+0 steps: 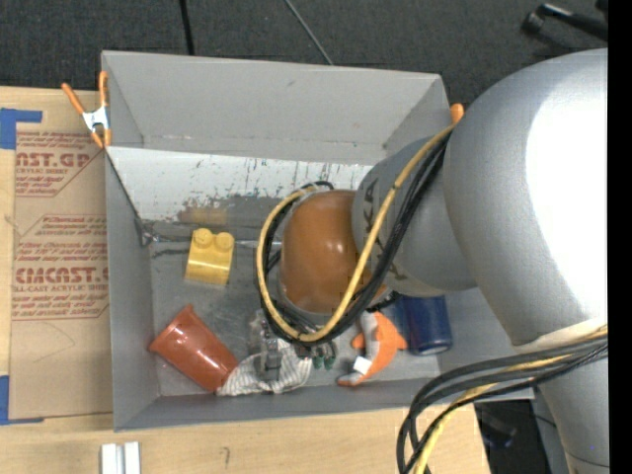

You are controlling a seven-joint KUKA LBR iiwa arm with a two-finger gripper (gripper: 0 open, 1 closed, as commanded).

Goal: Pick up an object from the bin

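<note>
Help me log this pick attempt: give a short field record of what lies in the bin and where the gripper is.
bin: grey metal, scuffed walls
gripper: low, over crumpled grey-white cloth near the bin's bottom edge
yellow block: left of middle, apart from the gripper
red cup: on its side, bottom left, beside the cloth
orange-and-white thing: just right of the gripper
blue cylinder: bottom right, partly under the arm
</note>
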